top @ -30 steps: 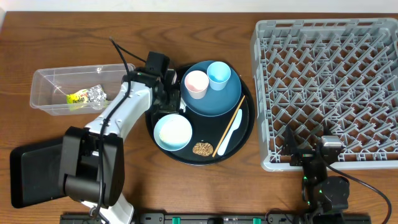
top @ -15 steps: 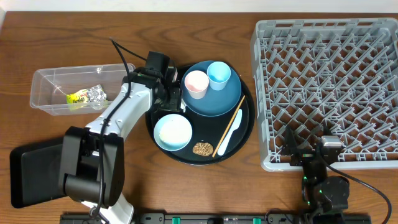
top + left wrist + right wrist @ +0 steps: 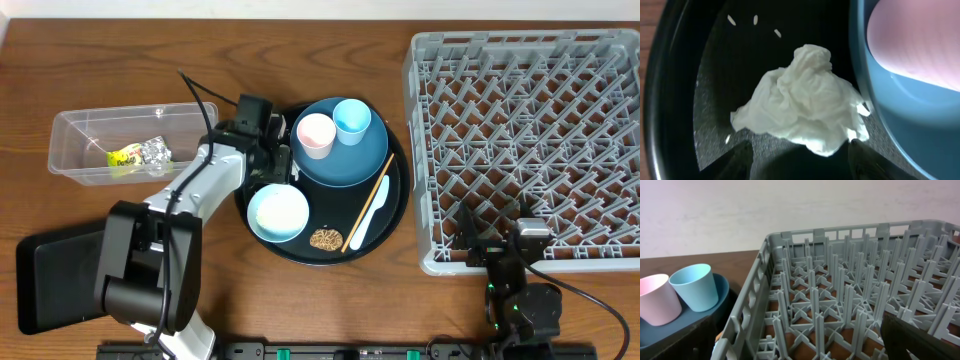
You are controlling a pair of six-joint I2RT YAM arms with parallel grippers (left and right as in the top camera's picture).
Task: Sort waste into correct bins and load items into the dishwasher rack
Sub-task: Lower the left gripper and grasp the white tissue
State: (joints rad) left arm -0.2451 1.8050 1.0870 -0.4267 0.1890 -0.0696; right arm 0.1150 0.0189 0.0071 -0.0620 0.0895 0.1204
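Now | left gripper (image 3: 800, 149) open over tissue (image 3: 800, 102) at tray's (image 3: 670, 100) left edge | lower, pinch its bulk, avoid plate (image 3: 900, 115) rim | right gripper (image 3: 480, 245) open by rack (image 3: 412, 150)

White tissue (image 3: 802, 95), dark-blue plate (image 3: 345, 165), pink cup (image 3: 316, 134), grey rack (image 3: 520, 42)

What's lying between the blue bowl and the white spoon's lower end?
A brown round food scrap on the round black tray, seen in the overhead view.
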